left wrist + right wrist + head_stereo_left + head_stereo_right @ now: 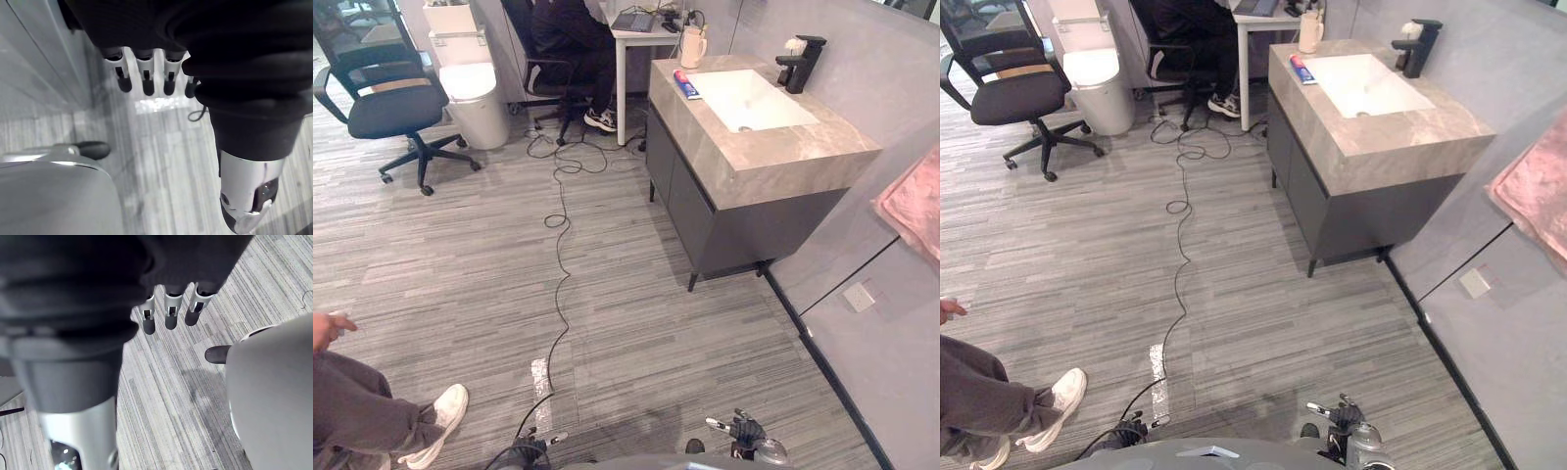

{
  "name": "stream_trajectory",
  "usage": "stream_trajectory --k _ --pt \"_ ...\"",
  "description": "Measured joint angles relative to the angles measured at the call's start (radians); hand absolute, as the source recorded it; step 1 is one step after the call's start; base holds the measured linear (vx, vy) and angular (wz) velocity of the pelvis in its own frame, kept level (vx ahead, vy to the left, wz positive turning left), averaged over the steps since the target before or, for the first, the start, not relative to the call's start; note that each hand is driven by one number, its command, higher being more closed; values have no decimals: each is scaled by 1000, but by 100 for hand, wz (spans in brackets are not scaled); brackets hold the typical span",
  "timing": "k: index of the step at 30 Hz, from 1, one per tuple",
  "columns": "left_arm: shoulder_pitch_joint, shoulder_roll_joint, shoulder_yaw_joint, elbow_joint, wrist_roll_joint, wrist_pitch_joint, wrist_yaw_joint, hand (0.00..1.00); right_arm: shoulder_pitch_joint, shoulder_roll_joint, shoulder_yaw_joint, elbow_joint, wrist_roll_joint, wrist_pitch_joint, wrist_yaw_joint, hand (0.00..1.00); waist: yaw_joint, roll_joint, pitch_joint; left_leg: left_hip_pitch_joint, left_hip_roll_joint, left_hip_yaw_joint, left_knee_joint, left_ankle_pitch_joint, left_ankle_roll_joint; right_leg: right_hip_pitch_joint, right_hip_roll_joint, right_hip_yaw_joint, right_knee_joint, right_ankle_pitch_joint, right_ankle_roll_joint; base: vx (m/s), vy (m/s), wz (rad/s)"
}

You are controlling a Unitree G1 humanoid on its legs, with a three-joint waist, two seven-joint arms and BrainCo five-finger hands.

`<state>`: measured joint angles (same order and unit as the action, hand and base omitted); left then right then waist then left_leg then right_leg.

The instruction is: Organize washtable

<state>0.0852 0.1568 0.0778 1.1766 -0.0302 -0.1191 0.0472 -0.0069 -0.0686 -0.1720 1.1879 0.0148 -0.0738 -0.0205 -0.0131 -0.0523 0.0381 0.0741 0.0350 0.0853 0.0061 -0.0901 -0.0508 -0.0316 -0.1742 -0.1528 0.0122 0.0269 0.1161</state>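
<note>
Grey striped floor (656, 294) all around, and far ahead by the wall, washtable (783, 157) with white sink (749, 98) and black tap (800, 61). On its top, just beside the sink, red and blue tube (686, 84) lying flat; near the far end, cream cup (692, 46) standing up. Pink towel (913, 201) hanging on the wall. Low down, left hand (146, 83) with straight fingers, holding nothing. Same for right hand (171, 316): loose and empty. Looks like the very start, with nothing tidied yet and both hands well apart from the things. Next, probably walk close to the washtable, stop in front, then lift one hand toward the tube or cup. Mind the person's leg (352, 401) on the left.
</note>
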Motion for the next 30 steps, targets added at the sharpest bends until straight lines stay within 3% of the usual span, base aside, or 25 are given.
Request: stream_trajectory --k 5,6,8,9,10,11,12,13,14,16,17,18,19,20,21,22,24,25,26,28,29,30 --pt "-3 1 0 1 0 1 0 0 0 2 0 0 1 0 0 0 2 0 -2 -6 2 -20 -1 -6 0 1 3 -14 7 -24 -16 63 -8 12" --pt "-7 2 0 0 -1 2 0 0 -1 3 -1 0 1 -1 0 0 -1 3 1 -34 9 -37 58 -39 -4 -1 8 -20 34 -52 -28 66 -52 39" --pt "-7 -1 3 -12 -12 1 2 0 -3 0 -1 1 2 -4 -1 0 -1 22 19 -110 43 -60 285 -138 -27 1 39 -6 107 -128 -50 48 -74 43" --pt "-6 2 7 -22 -26 1 2 0 -4 1 0 1 3 -4 -1 0 3 17 26 -149 46 -68 377 -145 -32 5 39 -8 124 -142 -43 -17 -78 30" --pt "-4 3 27 -45 -50 0 2 0 -7 0 -1 1 2 -5 -1 0 10 15 42 -218 54 -70 542 -139 -42 15 39 -13 150 -161 -50 -109 -67 20" --pt "-1 -16 69 -67 -83 -3 5 0 -9 -12 -2 0 2 -5 -1 0 27 31 73 -300 80 -75 745 -101 -102 44 47 -11 172 -189 -55 -112 -59 11" --pt "-2 -23 84 -74 -107 -4 8 0 -11 -17 -3 -2 2 -5 -2 0 36 22 90 -339 84 -82 833 -82 -119 67 44 -10 175 -202 -52 -40 -24 1" --pt "8 -26 89 -71 -125 -6 11 0 -19 -17 -3 -4 1 -4 -3 0 46 31 93 -381 91 -66 855 -110 -84 83 34 -10 168 -211 -49 52 2 2" --pt "12 -26 89 -71 -129 -6 11 0 -20 -21 -3 -4 1 -3 -4 0 49 29 95 -399 91 -48 826 -127 -70 89 27 -10 161 -213 -47 138 36 2" --pt "39 -44 101 -70 -144 -7 11 0 -23 -35 -3 -4 -2 -2 -14 0 54 45 106 -457 90 -21 539 -116 -59 112 8 -6 104 -227 -25 236 130 -9" --pt "54 -61 135 -67 -149 -4 12 0 -21 -39 -3 -5 -7 -2 -17 0 62 60 114 -455 94 -47 333 -55 -68 130 3 0 68 -231 -18 308 210 -24" --pt "61 -68 156 -66 -151 -3 12 0 -20 -39 -3 -5 -7 -1 -20 0 69 63 119 -453 97 -42 305 13 -89 142 -4 7 46 -234 -13 356 256 -32" --pt "71 -74 172 -58 -159 -3 13 0 -20 -43 -2 -5 -16 -1 -23 0 83 61 119 -458 88 -20 340 50 -76 159 -14 30 17 -244 -16 407 312 -31" --pt "76 -81 205 -42 -160 -3 13 0 -37 -43 -5 1 -39 -1 -22 0 93 66 112 -511 74 -1 442 -13 -12 158 -30 52 7 -282 -22 418 310 -25" --pt "76 -82 221 -37 -160 -2 13 0 -47 -40 -10 1 -44 0 -21 0 94 54 109 -532 65 11 479 -44 5 156 -43 60 11 -291 -25 491 326 -13" --pt "74 -75 249 -37 -161 0 16 0 -58 -26 -27 1 -48 0 -21 0 93 21 108 -547 27 35 519 -93 34 126 -79 91 88 -262 -39 542 301 7" --pt "70 -75 271 -34 -160 4 22 0 -69 -25 -32 1 -59 -1 -22 0 93 10 103 -514 -17 50 530 -140 57 60 -127 120 284 -241 15 571 290 14" --pt "70 -75 266 -32 -160 6 22 0 -69 -21 -34 0 -58 -1 -21 0 95 6 108 -447 -47 59 510 -168 77 -5 -151 153 493 -196 10 576 240 12" --pt "73 -73 250 -33 -160 6 23 0 -62 -12 -34 -1 -57 -1 -18 0 90 3 115 -351 -73 63 467 -185 100 -82 -170 181 739 -76 2 579 208 15" --pt "70 -58 188 -53 -160 5 23 0 -50 -4 -21 -12 -56 -3 -6 0 72 11 124 -234 -99 29 419 -214 139 -164 -125 202 1018 -81 -8 549 95 31" --pt "58 -47 135 -78 -160 5 22 0 -59 -16 5 -12 -71 -10 1 0 61 10 127 -125 -106 8 352 -224 154 -252 -43 195 1150 -160 -35 560 24 37" --pt "36 -36 108 -81 -159 -1 23 0 -60 -21 18 -21 -77 -13 2 0 49 11 131 -74 -106 -9 313 -226 157 -313 9 173 1146 -197 -38 341 -38 40"
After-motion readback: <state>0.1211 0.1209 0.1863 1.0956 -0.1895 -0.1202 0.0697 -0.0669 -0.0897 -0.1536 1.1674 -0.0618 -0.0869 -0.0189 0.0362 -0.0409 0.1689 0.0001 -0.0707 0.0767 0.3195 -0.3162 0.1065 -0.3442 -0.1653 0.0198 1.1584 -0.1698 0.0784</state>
